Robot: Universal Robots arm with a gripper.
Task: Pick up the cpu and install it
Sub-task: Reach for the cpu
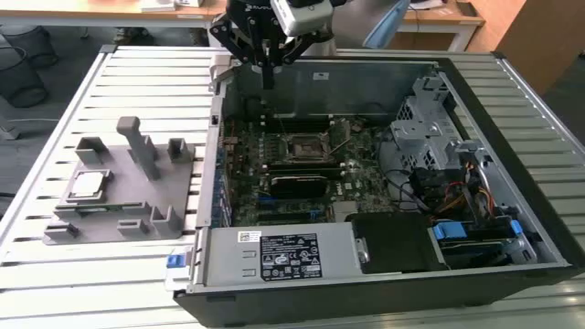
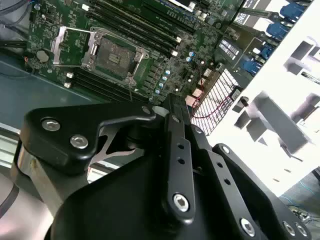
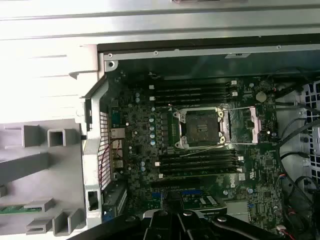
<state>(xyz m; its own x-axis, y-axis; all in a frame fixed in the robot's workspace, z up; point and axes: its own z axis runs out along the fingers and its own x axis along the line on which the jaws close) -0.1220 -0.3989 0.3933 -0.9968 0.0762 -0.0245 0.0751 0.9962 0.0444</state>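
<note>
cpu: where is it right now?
In the exterior view the cpu lies flat on the grey holder at the exterior view's left, on the slatted table outside the open computer case.

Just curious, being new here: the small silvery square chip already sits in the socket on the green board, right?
No. The exterior view shows the small silvery square chip lying on the grey plastic holder beside the black computer case; the socket on the green board is empty.

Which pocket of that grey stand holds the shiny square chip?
The flat square pocket at the exterior view's left of the grey holder: the cpu lies there.
</note>
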